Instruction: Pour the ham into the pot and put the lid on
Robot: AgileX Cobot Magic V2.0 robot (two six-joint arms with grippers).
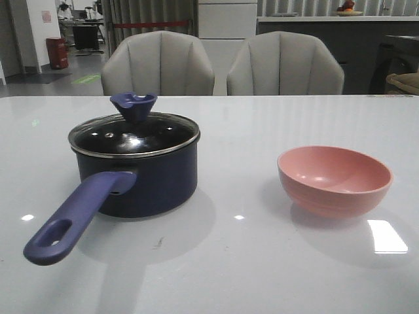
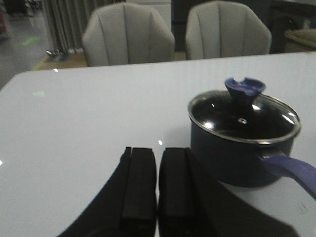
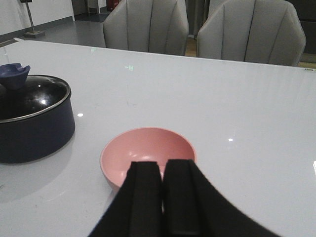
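The navy pot [image 1: 141, 180] stands left of centre on the white table, its purple-blue handle [image 1: 75, 219] pointing toward the front. The glass lid [image 1: 134, 134] with its blue knob [image 1: 133, 104] rests on the pot. No ham shows; the lid's reflections hide the pot's inside. The pink bowl [image 1: 334, 180] on the right looks empty. My left gripper [image 2: 157, 163] is shut, apart from the pot [image 2: 237, 153] and holding nothing. My right gripper [image 3: 162, 170] is shut, held in front of the pink bowl [image 3: 143, 150], nothing between its fingers. Neither gripper appears in the front view.
Two grey chairs [image 1: 157, 65] [image 1: 285, 65] stand behind the table's far edge [image 1: 262, 97]. The pot [image 3: 32, 121] shows at the side of the right wrist view.
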